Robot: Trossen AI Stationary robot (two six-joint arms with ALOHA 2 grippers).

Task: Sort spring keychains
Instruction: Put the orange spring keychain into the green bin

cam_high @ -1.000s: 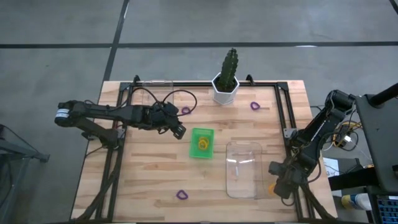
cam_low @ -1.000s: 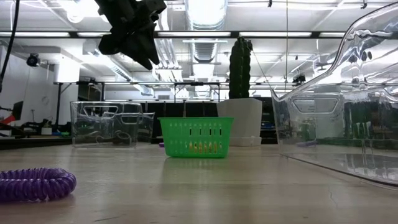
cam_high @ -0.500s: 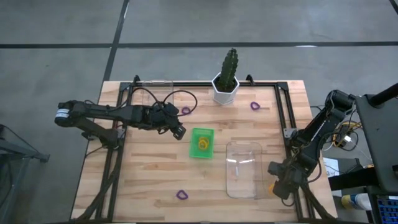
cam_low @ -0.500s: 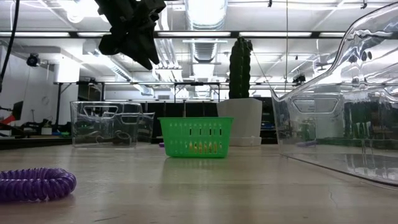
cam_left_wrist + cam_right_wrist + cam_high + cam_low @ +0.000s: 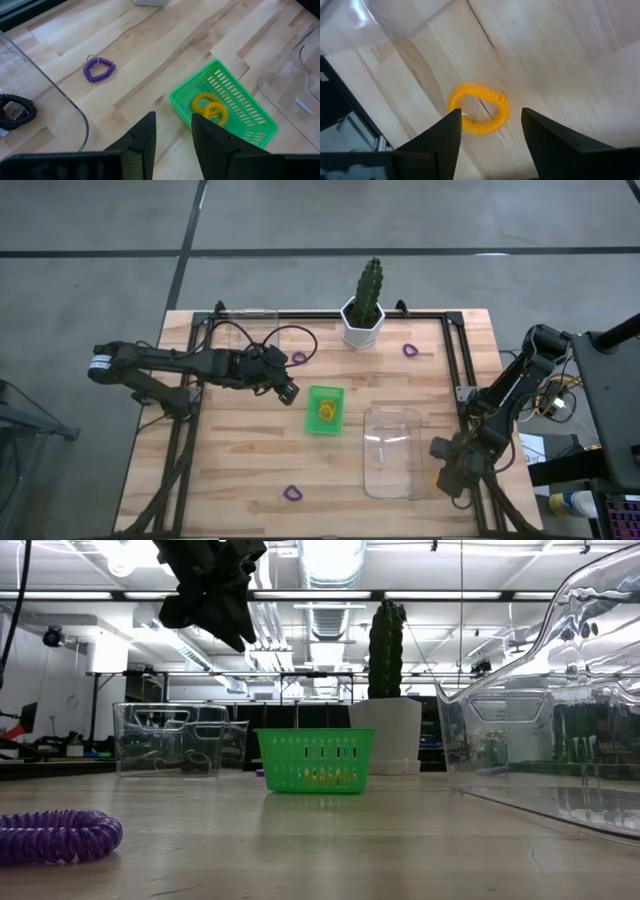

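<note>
An orange spring keychain (image 5: 479, 116) lies flat on the table near its right edge, beside the large clear tray (image 5: 390, 452). My right gripper (image 5: 491, 120) points down over it, open, one finger on either side of the ring. My left gripper (image 5: 175, 132) hangs open and empty above the table, just left of the small green tray (image 5: 324, 410), which holds orange keychains (image 5: 210, 107). Purple keychains lie on the table at the far middle (image 5: 299, 357), far right (image 5: 410, 349) and near edge (image 5: 292, 493). A black keychain (image 5: 17, 111) lies in the left clear tray.
A potted cactus (image 5: 365, 305) stands at the far edge. A clear tray (image 5: 175, 740) sits at the far left. A black frame rail (image 5: 465, 395) runs along the table's right side next to my right arm. Bare wood lies between the green tray and the near purple keychain.
</note>
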